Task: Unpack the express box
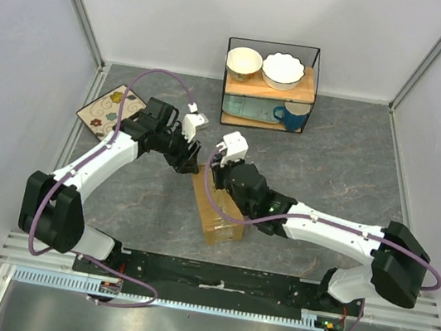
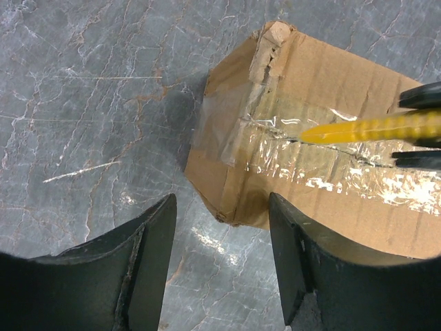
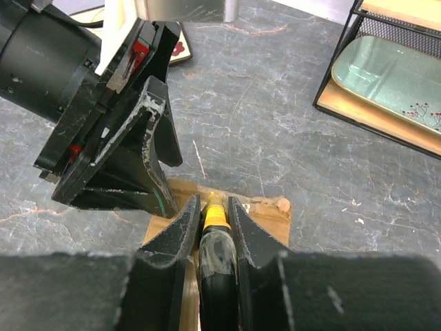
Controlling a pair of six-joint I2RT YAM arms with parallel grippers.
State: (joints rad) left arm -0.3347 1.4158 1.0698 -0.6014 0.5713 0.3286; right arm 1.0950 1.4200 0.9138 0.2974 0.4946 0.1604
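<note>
In the top view the express box (image 1: pixel 217 212) lies on the grey table (image 1: pixel 346 169) just below the centre of the frame, long axis running up-left to down-right, with both arms bent over its upper end. The right gripper (image 3: pixel 211 205) is closed tight around the yellow utility knife (image 3: pixel 215 219), the handle pinched between both fingers and the tip pointing ahead over the carton's top. The left gripper (image 2: pixel 222 201) is spread wide and carries nothing, hovering just past the box's far end with its fingers either side of that corner. The job looks to be at an early stage: the clear tape remains over the top seam, the flaps lie closed, and nothing has been taken out, so slitting, opening and emptying all appear to remain. The left wrist view shows the tape most clearly, with the blade tip resting on it beside a thin ragged line along the seam; whether that line is a cut I cannot tell. The top view hides part of that seam under the right wrist, yet it shows the patterned plate (image 1: pixel 110 110) at upper left and the wire rack (image 1: pixel 312 88) with two bowls (image 1: pixel 243 62) and a blue mug (image 1: pixel 291 116) at the back.
</note>
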